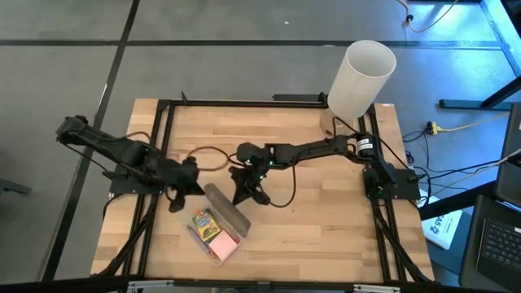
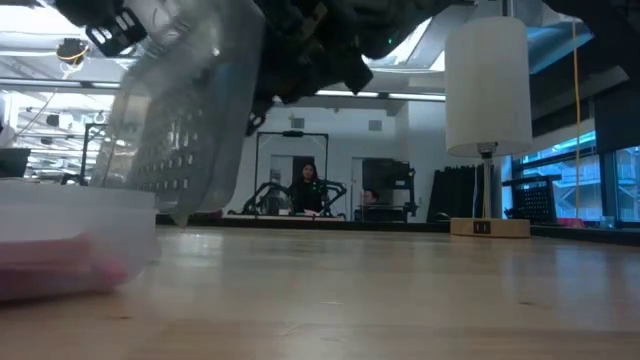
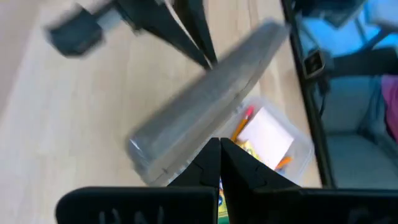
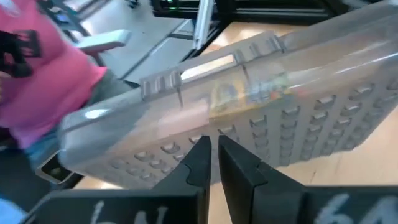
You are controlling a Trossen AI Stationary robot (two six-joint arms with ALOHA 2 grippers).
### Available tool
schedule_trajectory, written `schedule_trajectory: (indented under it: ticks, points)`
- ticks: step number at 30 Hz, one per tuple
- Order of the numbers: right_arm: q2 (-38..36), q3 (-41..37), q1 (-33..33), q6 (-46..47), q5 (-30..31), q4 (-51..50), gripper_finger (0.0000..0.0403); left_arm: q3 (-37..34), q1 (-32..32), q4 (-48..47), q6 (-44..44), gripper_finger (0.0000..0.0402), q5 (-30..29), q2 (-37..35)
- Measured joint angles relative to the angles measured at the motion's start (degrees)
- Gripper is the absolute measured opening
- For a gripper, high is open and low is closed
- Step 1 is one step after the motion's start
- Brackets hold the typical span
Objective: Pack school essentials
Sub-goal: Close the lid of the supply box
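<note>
A clear flat box [image 1: 198,238] lies near the table's front, left of the middle. Its grey dotted lid [image 1: 228,210] stands half raised over it, hinged along one long edge. In the box lie a green-yellow crayon box [image 1: 203,221], a pink pad [image 1: 222,244] and orange pencils [image 3: 242,121]. My right gripper [image 1: 242,194] is shut, just right of the lid. My left gripper [image 1: 177,200] is shut too, above the table left of the box, with nothing in it. My right gripper meets the lid with its shut fingertips [image 3: 205,56], on the dotted face near the free long edge [image 3: 214,68] that bears the latches. The fingers slant down from the table's far right. The lid stands tilted, its hinge edge on the box.
A tall white cylinder lamp [image 1: 362,77] stands at the table's far right corner. A dark cable [image 1: 207,153] loops over the wood behind the grippers. A person [image 2: 307,188] sits far back in the room. Bare wood lies right of the box.
</note>
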Motion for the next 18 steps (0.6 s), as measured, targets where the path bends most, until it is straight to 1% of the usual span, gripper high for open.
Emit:
schedule_trajectory:
  ticks: [6, 10, 12, 18]
  points:
    - [0.0, 2.0, 2.7, -1.6, 7.5, -0.1, 0.0035, 0.0, 0.0, -0.1, 1.1, 0.0001, -3.0, -6.5]
    - [0.0, 2.6, 4.1, -1.6, 14.1, 0.0, 0.0035, 0.0, 0.0, -1.0, 1.3, 0.0001, -3.5, -7.5]
    - [0.2, 2.7, 4.7, -1.6, 16.3, 0.4, 0.0035, 0.0, 0.0, -1.8, 1.3, 0.0, -3.5, -7.4]
    - [2.8, 2.7, 6.4, -1.3, 16.9, 2.4, 0.0035, 0.0, 0.0, -2.6, 1.2, 0.0, -3.9, -6.8]
